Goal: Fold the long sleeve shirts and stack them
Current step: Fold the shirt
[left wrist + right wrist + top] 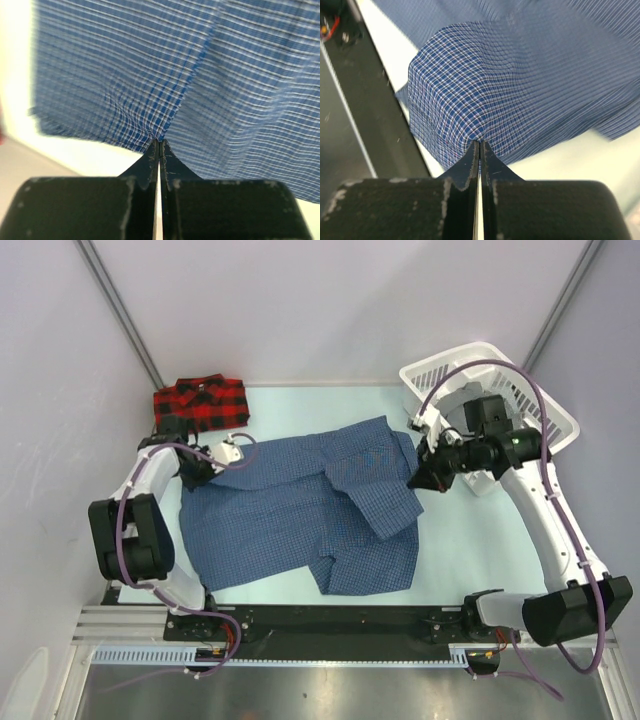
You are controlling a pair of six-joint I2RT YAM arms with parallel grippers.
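Red plaid shirt [200,405] looks folded, blue shirt [300,515] only partly, w/ my L end effector [159,141] & R end effector [479,142] both clamped on its cloth; stacking not yet done.

The blue shirt [300,515] at both grippers' tips is dark blue with a fine check of thin white lines. Just ahead of the left gripper [159,142], brighter blue threads run along a seam. Ahead of the right gripper [479,144], the same small white grid covers the raised fold. Both grippers' fingers are matte black, scuffed pale grey at the edges. Beyond the left gripper lies the plaid shirt [200,405], in bold red and black squares. Behind the right gripper is a white basket [495,370] with slotted walls. The table [470,550] under the cloth is pale mint. The left arm [135,530] and right arm [545,515] are white with black joints and carry purple cables [122,540].
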